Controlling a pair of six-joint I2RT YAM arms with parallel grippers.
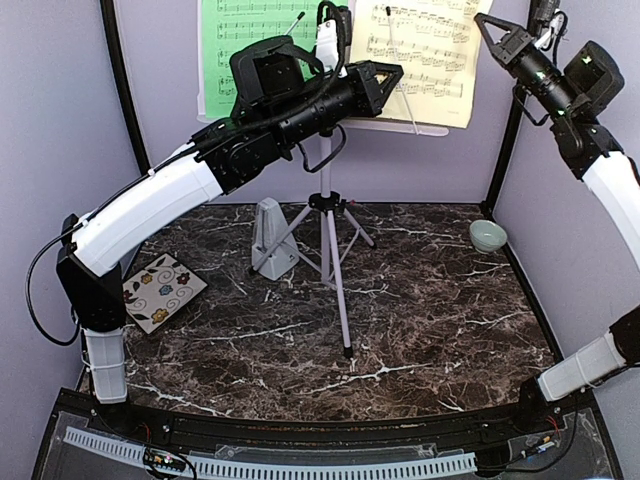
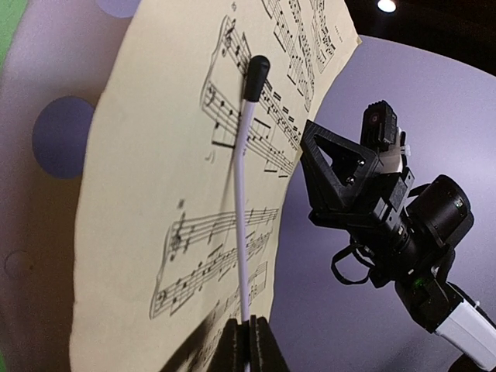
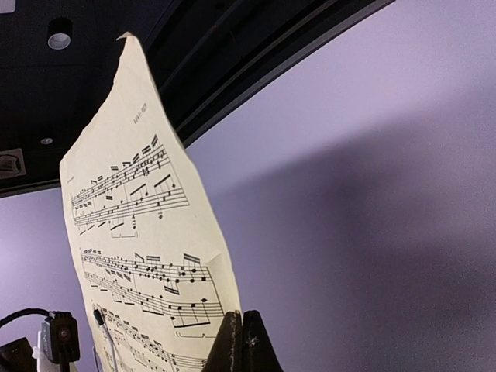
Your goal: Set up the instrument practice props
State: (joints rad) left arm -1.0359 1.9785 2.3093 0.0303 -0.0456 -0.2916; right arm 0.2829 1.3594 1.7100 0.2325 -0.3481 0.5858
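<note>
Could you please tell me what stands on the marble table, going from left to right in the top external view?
Floral tile → metronome → music stand on its tripod → pale-green bowl.

- Left arm [image 1: 150, 205]: white shells on the long links, black joint housings. A black cable loops out beside its base at the table's [image 1: 430, 330] near edge.
- Right arm [image 1: 610, 190]: same white-and-black build, with a small green light on the black wrist housing.
- Jaws on both arms: matte black, triangular open frames, a screw head in the web.
- Wrist camera [image 2: 384, 128] above the right jaws: black box, white tie around it.
</note>
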